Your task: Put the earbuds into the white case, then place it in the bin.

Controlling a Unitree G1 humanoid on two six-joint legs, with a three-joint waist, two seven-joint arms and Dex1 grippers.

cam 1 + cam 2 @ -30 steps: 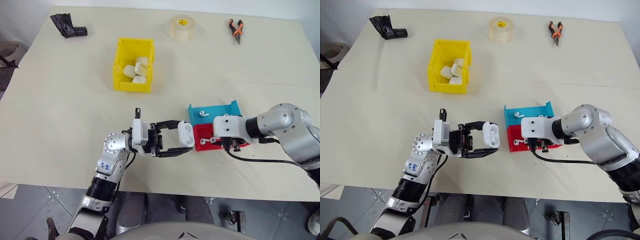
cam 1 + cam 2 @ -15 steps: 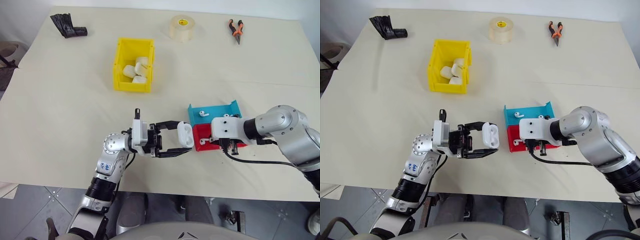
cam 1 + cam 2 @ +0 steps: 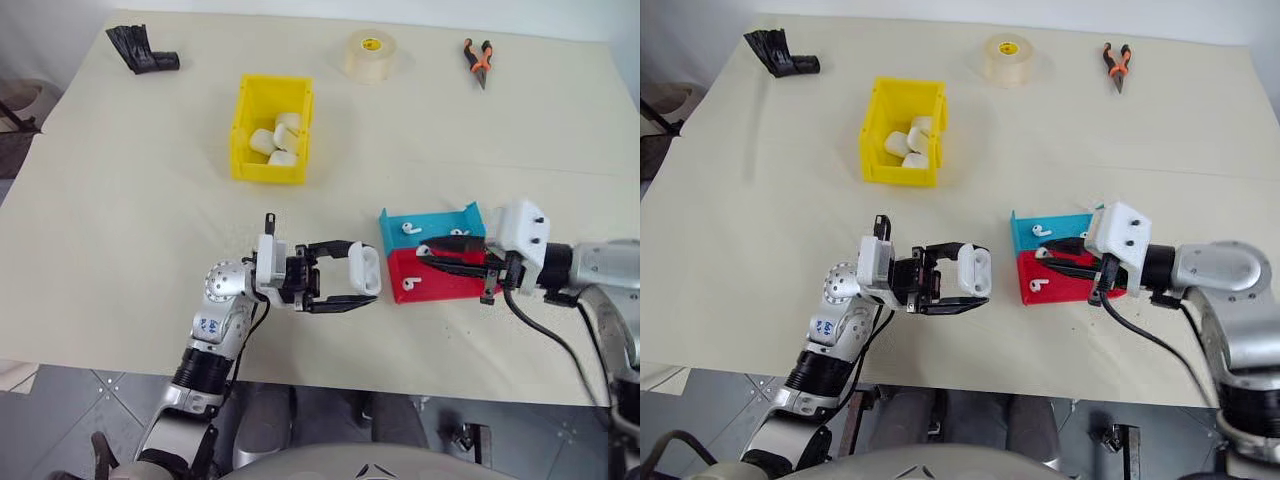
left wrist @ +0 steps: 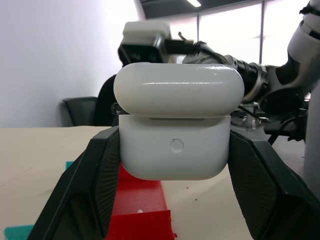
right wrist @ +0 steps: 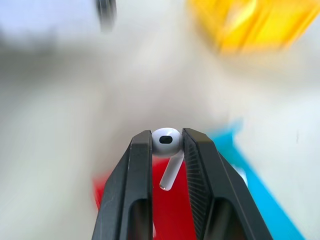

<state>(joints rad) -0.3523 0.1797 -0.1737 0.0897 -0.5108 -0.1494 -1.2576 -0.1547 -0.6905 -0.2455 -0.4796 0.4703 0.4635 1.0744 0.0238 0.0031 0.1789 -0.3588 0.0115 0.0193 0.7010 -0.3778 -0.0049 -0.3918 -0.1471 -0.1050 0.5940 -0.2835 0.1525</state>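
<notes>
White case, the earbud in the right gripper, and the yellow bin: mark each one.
White case (image 4: 175,150): left wrist view, front face of its lower half.
Earbud (image 5: 166,141): right wrist view, its rounded head between the fingers.
Yellow bin (image 3: 268,168): left eye view, its front wall.

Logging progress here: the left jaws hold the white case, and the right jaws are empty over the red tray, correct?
Not quite. The right gripper is not empty: its jaws pinch an earbud, as the right wrist view shows. The left gripper does hold the white case, and the red tray lies beneath.
</notes>
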